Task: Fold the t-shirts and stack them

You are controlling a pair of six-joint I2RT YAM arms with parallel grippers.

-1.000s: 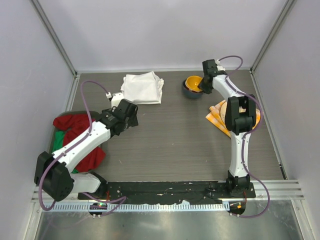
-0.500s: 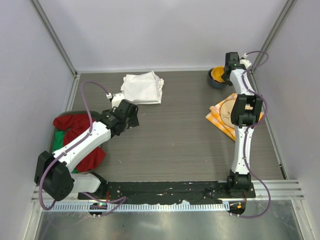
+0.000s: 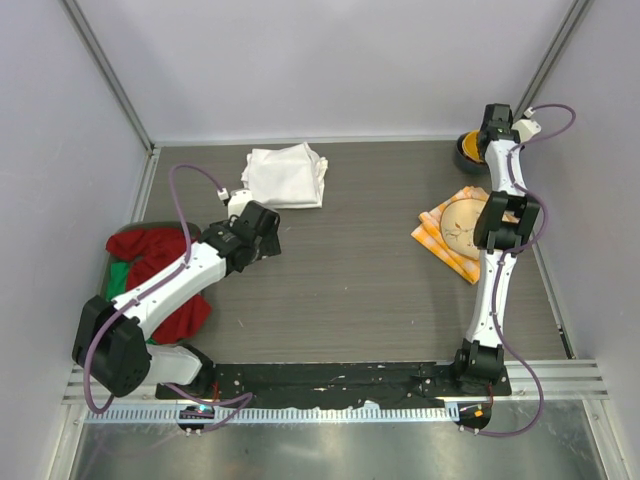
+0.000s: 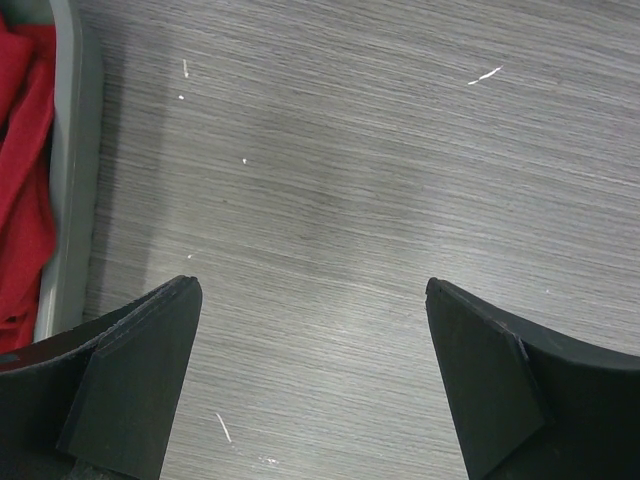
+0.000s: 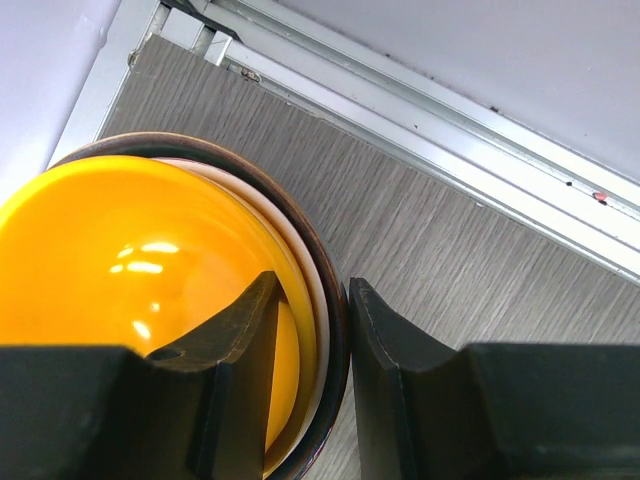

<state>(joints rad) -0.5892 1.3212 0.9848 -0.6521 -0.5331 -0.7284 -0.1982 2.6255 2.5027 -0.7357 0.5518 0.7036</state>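
A folded white t-shirt point(image 3: 286, 176) lies at the back middle of the table. A crumpled red t-shirt point(image 3: 150, 250) lies in a grey bin at the table's left with a green t-shirt point(image 3: 120, 278) partly under it; the red one also shows in the left wrist view point(image 4: 25, 170). My left gripper point(image 3: 268, 238) is open and empty over bare table, right of the red t-shirt. My right gripper point(image 3: 487, 142) is at the back right corner, shut on the rim of stacked bowls point(image 5: 140, 290), yellow inside.
An orange patterned cloth point(image 3: 455, 232) with a circle print lies at the right, partly under my right arm. The bowls point(image 3: 468, 148) sit against the back right corner. The metal back rail point(image 5: 430, 100) runs just behind them.
My right gripper has carried the bowls from the back middle of the table rightward into the back right corner. The left arm has barely moved.
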